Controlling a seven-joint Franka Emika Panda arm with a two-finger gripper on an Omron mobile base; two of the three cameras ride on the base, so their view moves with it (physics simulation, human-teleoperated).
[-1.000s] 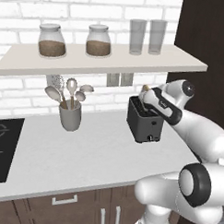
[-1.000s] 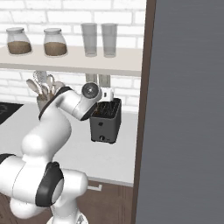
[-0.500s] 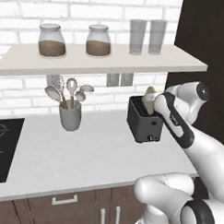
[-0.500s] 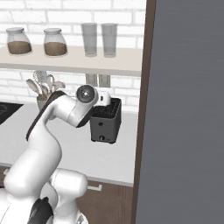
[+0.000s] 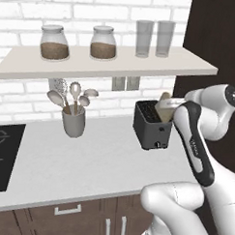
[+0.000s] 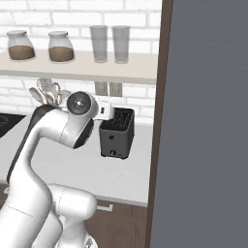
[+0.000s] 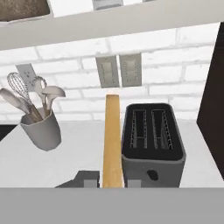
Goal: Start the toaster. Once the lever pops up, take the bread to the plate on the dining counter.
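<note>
The dark toaster (image 5: 151,126) (image 6: 116,139) (image 7: 151,142) stands on the grey worktop below the shelf, both top slots empty. My gripper (image 7: 112,182) is shut on the bread (image 7: 112,135), a tan slice seen edge-on just left of the toaster in the hand view. In the left base view the bread (image 5: 163,107) hangs above the toaster's right end, level with its top, with my hand (image 5: 174,101) behind it. The white hand (image 6: 104,110) sits beside the toaster's top left corner in the right base view. The plate and the dining counter are out of view.
A grey utensil cup (image 5: 74,121) (image 7: 41,129) stands left of the toaster. The shelf (image 5: 107,65) overhead carries two jars and two glasses. A dark tall cabinet (image 6: 203,121) rises right of the toaster. A black hob (image 5: 4,155) lies at far left.
The arm has swung out to the right and its elbow has bent more. The bread, held throughout, has shifted a little to the right over the toaster. The toaster has stayed put.
</note>
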